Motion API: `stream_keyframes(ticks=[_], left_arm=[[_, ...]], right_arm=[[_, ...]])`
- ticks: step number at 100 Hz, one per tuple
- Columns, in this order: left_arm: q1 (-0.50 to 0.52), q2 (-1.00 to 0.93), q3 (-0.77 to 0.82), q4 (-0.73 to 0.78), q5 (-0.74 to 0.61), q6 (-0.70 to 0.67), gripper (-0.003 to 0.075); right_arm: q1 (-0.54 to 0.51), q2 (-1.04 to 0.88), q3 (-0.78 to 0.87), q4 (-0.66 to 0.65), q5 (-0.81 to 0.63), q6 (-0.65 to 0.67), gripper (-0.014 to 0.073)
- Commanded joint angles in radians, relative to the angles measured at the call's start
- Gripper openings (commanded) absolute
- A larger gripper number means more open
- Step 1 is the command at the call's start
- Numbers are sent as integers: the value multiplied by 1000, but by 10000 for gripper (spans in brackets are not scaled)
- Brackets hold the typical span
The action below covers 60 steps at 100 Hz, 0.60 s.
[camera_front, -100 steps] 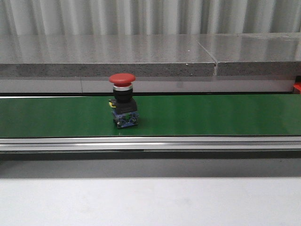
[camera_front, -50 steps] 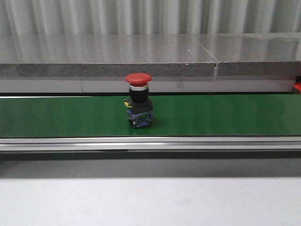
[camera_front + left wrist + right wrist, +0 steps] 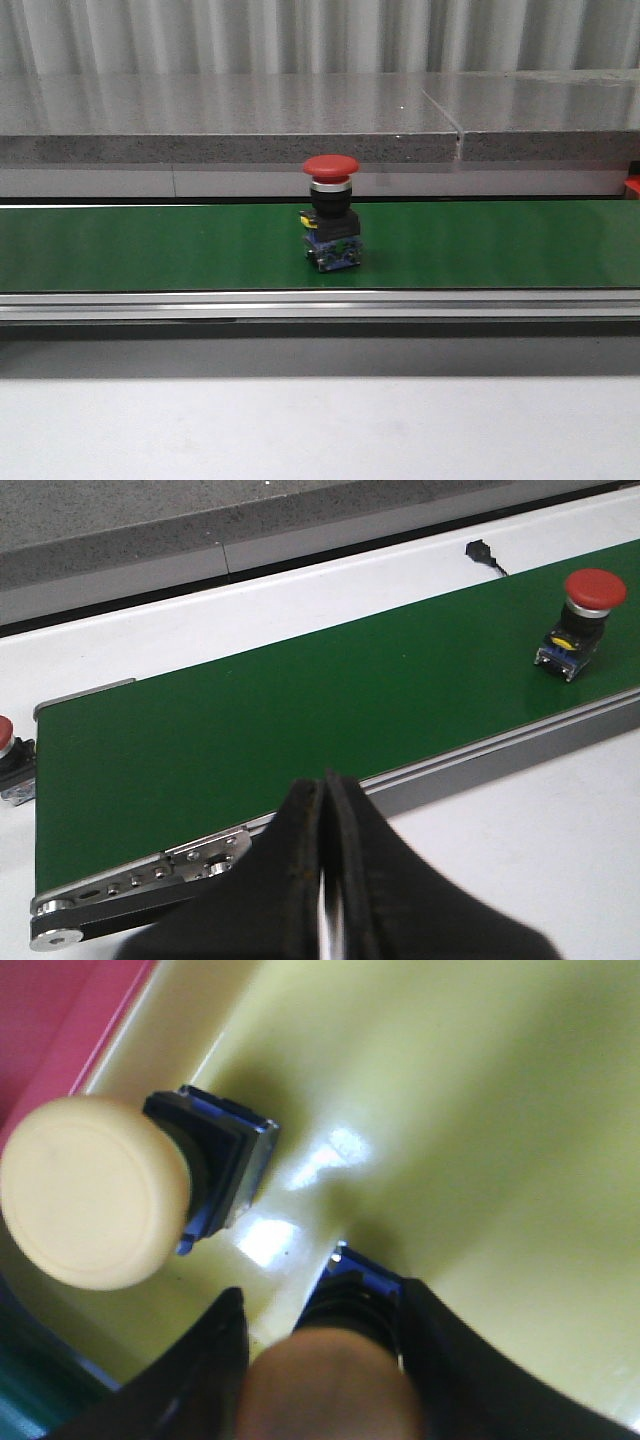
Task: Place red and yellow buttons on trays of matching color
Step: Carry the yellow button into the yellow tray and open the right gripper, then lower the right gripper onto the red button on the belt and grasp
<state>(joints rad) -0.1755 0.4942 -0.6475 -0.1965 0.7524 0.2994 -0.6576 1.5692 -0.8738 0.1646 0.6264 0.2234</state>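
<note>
A red button (image 3: 331,215) stands upright on the green belt (image 3: 150,245), just right of its middle; the left wrist view shows this red button (image 3: 585,610) far from my left gripper (image 3: 328,780), which is shut and empty over the table's near side. My right gripper (image 3: 322,1295) is shut on a yellow button (image 3: 325,1385), its blue base down on the yellow tray (image 3: 480,1110). Another yellow button (image 3: 95,1190) stands upright in that tray. The red tray (image 3: 50,1020) borders it.
A second red button (image 3: 5,755) sits off the belt's end on the white table. A grey stone ledge (image 3: 230,115) runs behind the belt. A black cable end (image 3: 482,554) lies beyond the belt. A small red object (image 3: 632,186) shows at the far right edge.
The red button has ridden the belt to the right, from left of centre to just right of centre. Nothing else in the front view has moved.
</note>
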Motion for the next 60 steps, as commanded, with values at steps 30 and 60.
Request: stream_keyframes(ticks=[30, 60], left_arm=[[-8, 7, -27, -24, -68, -7, -21], [-8, 7, -27, -24, -68, -7, -21]], right_arm=[[-5, -38, -21, 5, -32, -12, 593], [-5, -154, -21, 2, -38, -12, 593]])
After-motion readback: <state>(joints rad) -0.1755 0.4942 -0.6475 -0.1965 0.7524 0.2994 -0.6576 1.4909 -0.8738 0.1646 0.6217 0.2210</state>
